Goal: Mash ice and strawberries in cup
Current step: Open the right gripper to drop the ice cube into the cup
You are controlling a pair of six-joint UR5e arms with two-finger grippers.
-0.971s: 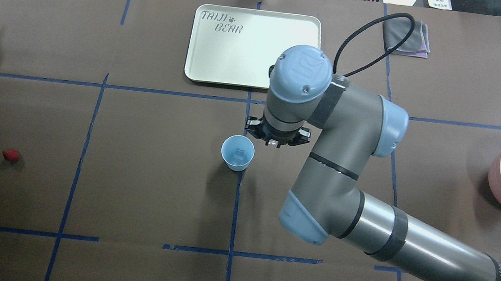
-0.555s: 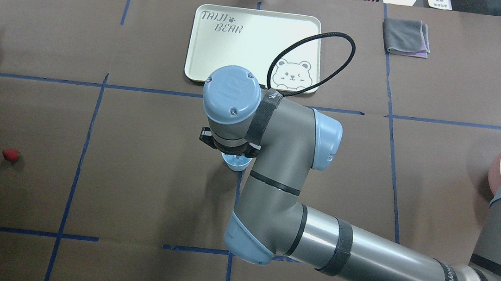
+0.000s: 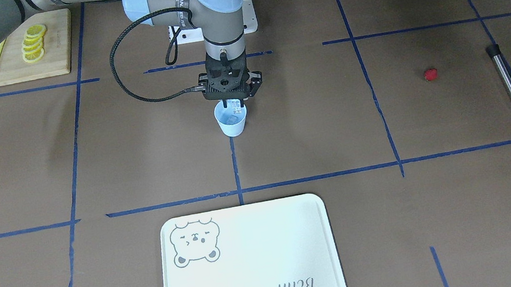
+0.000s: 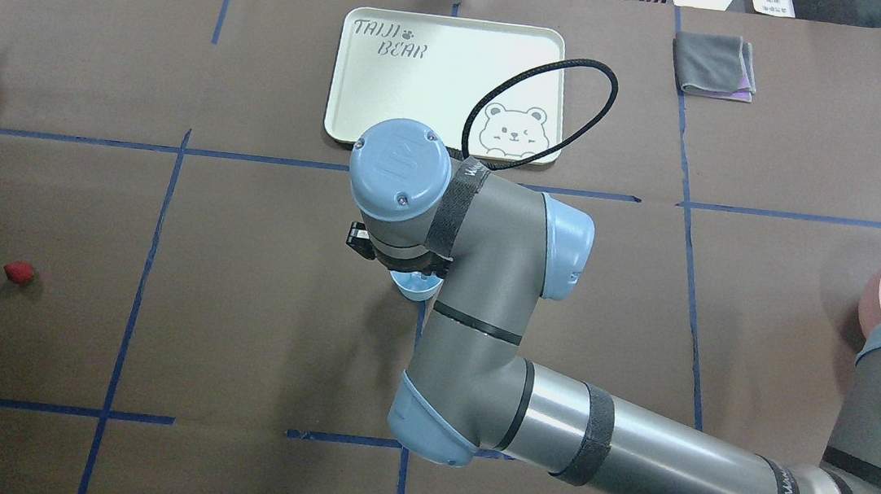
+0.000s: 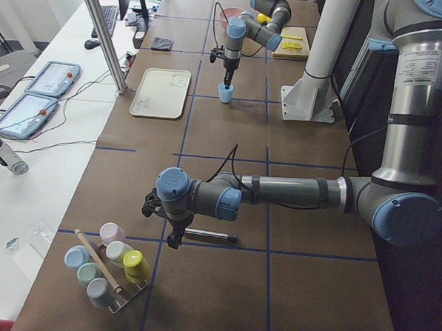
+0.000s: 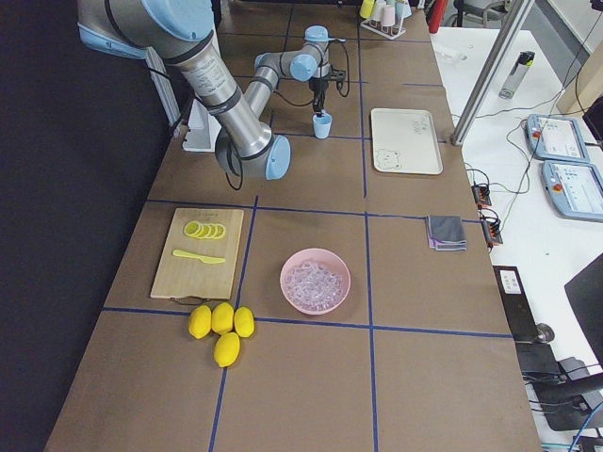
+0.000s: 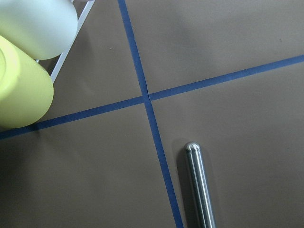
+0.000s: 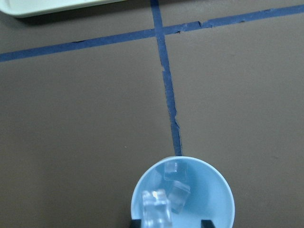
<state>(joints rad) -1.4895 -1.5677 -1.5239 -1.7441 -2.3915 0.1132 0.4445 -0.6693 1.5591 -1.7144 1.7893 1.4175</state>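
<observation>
The pale-blue cup (image 8: 216, 199) stands upright on the table (image 3: 88, 178) with clear ice cubes (image 8: 176, 194) inside. The right gripper (image 3: 233, 105) hangs directly above its mouth, fingers spread. The red strawberry (image 3: 430, 74) lies well apart. Whether the left gripper (image 5: 173, 236) is spread or closed cannot be told.

Looked down on a rod (image 7: 199, 190) just right of crossed tape (image 7: 147, 97), yellow cup (image 7: 21, 88) and white cup (image 7: 40, 23) at upper left.
</observation>
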